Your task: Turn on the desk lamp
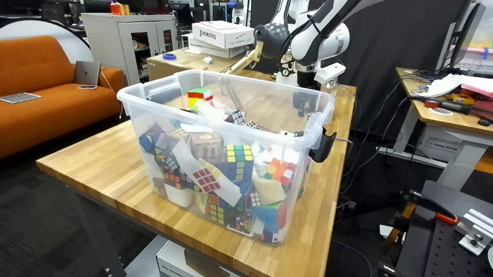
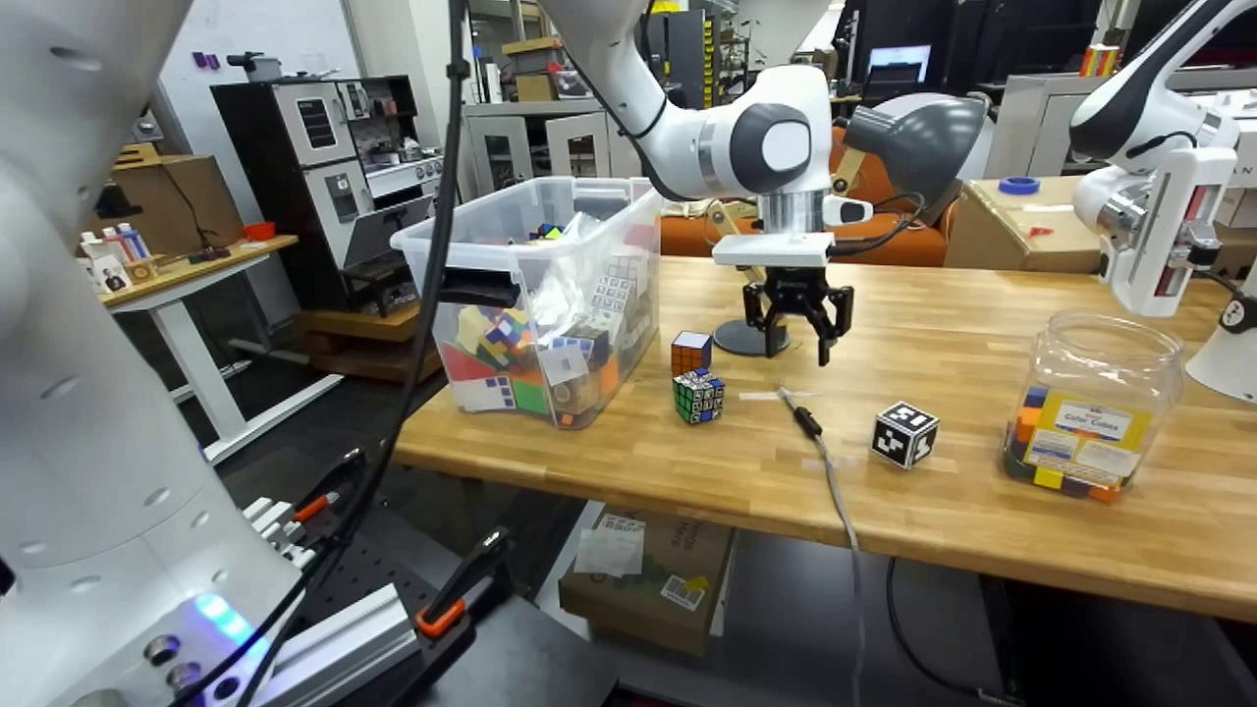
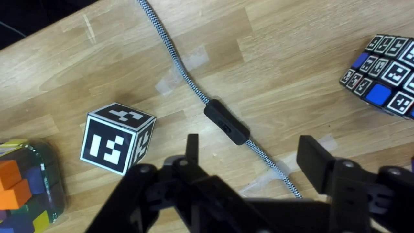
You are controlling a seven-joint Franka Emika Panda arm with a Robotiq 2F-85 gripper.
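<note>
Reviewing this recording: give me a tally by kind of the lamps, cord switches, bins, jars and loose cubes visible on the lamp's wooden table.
Desk lamp: 1
Cord switch: 1
Clear bin: 1
Clear jar: 1
Loose cubes, outside bin and jar: 3
Total: 7

Black tool downward, jaws apart

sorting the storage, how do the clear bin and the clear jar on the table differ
Shape: the bin is boxy with a black handle, the jar rounded with a yellow label. Size: the bin is far larger than the jar. Contents: the bin holds many mixed puzzle cubes, while the jar holds plain coloured blocks low down. Both are see-through and stand on the wooden table.
</note>
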